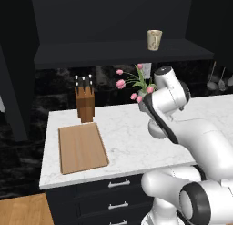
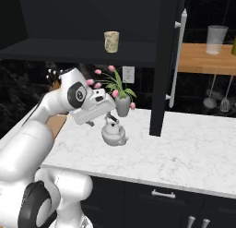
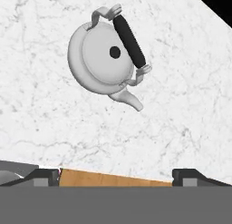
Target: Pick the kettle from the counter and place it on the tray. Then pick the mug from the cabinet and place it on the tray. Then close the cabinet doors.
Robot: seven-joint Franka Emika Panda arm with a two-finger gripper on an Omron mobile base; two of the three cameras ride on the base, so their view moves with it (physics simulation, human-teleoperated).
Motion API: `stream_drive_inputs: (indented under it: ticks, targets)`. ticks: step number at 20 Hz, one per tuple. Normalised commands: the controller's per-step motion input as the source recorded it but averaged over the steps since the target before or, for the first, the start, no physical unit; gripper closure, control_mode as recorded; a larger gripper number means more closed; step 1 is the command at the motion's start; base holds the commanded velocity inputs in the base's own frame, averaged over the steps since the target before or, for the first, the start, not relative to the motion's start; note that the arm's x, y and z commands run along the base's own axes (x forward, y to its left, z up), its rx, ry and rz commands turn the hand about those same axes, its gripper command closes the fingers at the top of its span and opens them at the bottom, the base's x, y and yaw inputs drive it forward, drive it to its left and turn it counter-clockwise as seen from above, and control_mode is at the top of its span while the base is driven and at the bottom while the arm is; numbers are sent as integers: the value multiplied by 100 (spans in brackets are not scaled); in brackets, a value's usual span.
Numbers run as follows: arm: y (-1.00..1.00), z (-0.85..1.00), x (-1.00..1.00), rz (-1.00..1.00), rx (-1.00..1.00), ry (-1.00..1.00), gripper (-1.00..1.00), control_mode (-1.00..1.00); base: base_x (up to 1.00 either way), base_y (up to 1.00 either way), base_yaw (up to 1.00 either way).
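Note:
The silver-white kettle [image 2: 113, 133] with its dark arched handle stands upright on the white marble counter [image 2: 184, 148]. My gripper [image 2: 102, 118] hovers just above and left of it, open and empty. In the hand view the kettle [image 3: 106, 60] lies ahead of the open gripper [image 3: 118, 177], spout pointing down-right, nothing between the fingertips [image 3: 45, 176]. The wooden tray [image 1: 82, 146] lies bare at the counter's left end, and it is out of sight in the hand view. The cream mug [image 1: 154, 39] stands on the shelf of the open black cabinet [image 1: 113, 53].
A grey vase of pink flowers [image 2: 122, 105] stands right behind the kettle. A knife block [image 1: 85, 101] sits behind the tray. An open cabinet door [image 2: 163, 61] with its bar handle [image 2: 177, 61] juts out over the counter to the kettle's right. Dark drawers [image 1: 118, 192] run below.

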Motion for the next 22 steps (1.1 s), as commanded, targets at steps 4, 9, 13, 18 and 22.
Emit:
stream_drive_inputs:
  ticks: [4, 9, 13, 18, 22]
  targets:
    - [-36, -10, 46, 13, 0, 0, -100, -100, 0, 0, 0]
    - [-18, -26, 31, 15, -3, 0, -100, -100, 0, 0, 0]
    - [-8, -19, 34, 15, 0, 0, -100, -100, 0, 0, 0]
    - [-6, -17, 45, 10, 0, 0, -100, -100, 0, 0, 0]
    - [0, -20, 42, 5, 0, 0, -100, -100, 0, 0, 0]
